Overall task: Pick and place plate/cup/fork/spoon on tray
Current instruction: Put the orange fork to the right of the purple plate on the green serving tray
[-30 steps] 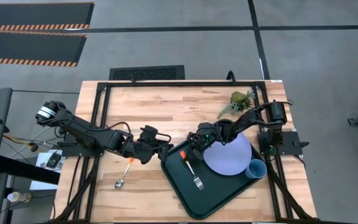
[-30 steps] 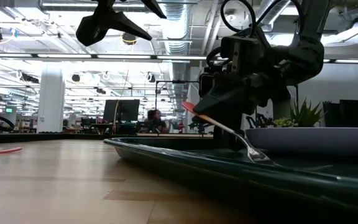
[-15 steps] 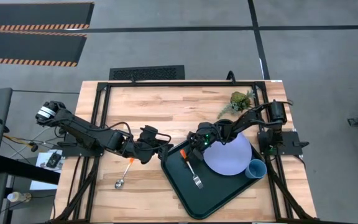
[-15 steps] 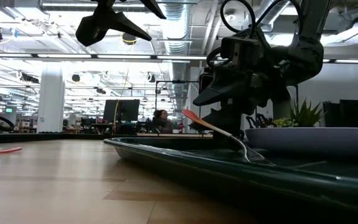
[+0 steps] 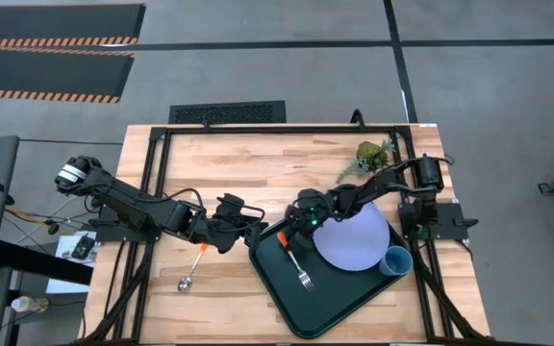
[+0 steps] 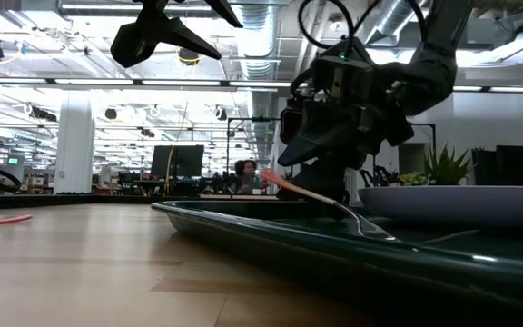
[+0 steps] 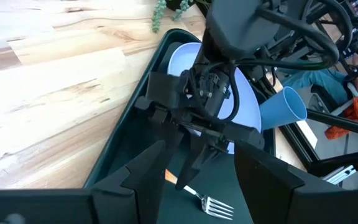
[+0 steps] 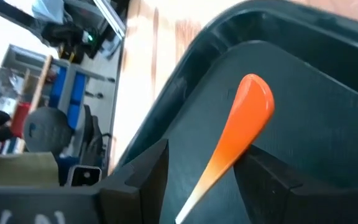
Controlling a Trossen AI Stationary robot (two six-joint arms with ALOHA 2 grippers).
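While three of the four pieces are already on the tray (image 5: 330, 298), one is not. The plate (image 5: 354, 242) lies flat on the tray's right half, the cup (image 5: 396, 260) sits at the plate's right edge on the tray's right corner — in the left wrist view it looks tipped on its side — and the fork (image 5: 296, 263) is on the tray's left half, tines toward the near edge and orange handle toward the far left corner.

The right gripper (image 5: 301, 228) hovers low over the fork's handle end with its fingers spread; in the right wrist view the orange handle shows between the two dark fingers against the right-hand one, with a gap only on its left, so the claw is open and no longer grips it. By the look of it the fork is only now being let go, its handle end still up in the air.

The spoon (image 5: 193, 270) is what is left: it lies on the bare wooden table (image 5: 258, 173), well left of the tray. The left gripper (image 5: 254, 234) sits at the tray's left edge, just right of the spoon's handle, its fingers parted and empty.
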